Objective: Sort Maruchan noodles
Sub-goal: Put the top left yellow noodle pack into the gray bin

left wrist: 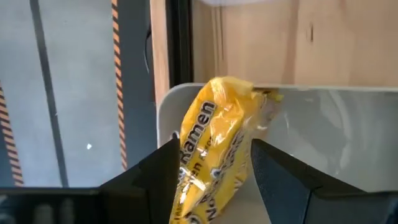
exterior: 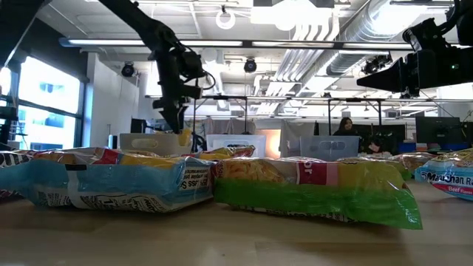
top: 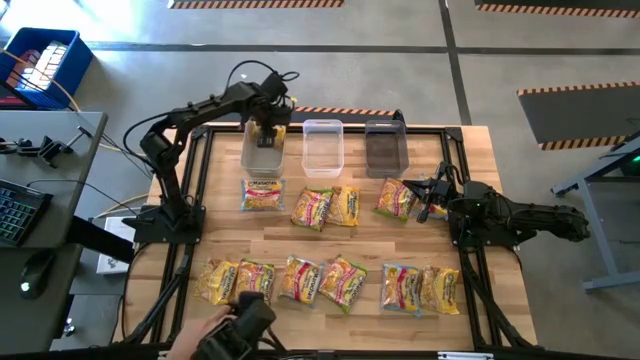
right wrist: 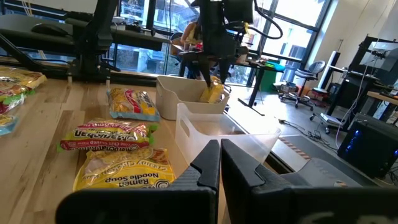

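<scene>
High view: left tool (top: 266,128) sits over the leftmost clear bin (top: 262,150) at upper centre of the frame, a yellow packet (top: 270,134) between its spread fingers. Middle clear bin (top: 322,147) and dark bin (top: 385,148) stand to its right. Right tool (top: 424,189) is at centre right, fingers closed, gripping nothing, next to a packet (top: 397,198). Other Maruchan noodles (top: 325,283) lie in two rows on the counter (top: 480,160); a person's hand (top: 205,326) shows at the bottom edge. Low view: left tool at upper left above the bin, noodle packets fill the foreground. Left wrist view: fingers (left wrist: 152,171) apart, yellow packet upright between them at centre, touching or not, cannot tell. Right wrist view: closed fingers (right wrist: 211,165) at bottom centre, packets on the counter at left.
</scene>
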You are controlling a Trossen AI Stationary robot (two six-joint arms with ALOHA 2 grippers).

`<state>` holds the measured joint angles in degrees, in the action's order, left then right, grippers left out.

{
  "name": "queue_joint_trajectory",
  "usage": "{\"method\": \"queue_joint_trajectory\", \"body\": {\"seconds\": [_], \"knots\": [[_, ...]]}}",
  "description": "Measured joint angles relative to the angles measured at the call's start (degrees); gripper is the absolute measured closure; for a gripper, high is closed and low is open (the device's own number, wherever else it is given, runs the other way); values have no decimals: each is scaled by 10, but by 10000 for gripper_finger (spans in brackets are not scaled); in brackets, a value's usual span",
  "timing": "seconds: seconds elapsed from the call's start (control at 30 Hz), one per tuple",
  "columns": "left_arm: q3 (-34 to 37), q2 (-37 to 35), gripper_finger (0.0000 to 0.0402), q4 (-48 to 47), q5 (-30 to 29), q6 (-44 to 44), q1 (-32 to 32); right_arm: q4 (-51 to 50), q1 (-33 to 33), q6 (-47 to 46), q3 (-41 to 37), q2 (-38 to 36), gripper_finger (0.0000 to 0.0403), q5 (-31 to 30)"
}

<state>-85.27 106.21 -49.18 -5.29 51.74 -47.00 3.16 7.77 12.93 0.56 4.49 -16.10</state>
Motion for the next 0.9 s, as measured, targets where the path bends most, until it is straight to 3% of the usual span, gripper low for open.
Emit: {"method": "queue_joint_trajectory", "body": {"seconds": [0.73, 0.9], "knots": [[2, 6, 214, 20, -1, -3, -9, 0, 0, 0, 0, 0, 401, 0], [2, 6, 242, 15, 0, -5, -10, 0, 0, 0, 0, 0, 401, 0]]}}
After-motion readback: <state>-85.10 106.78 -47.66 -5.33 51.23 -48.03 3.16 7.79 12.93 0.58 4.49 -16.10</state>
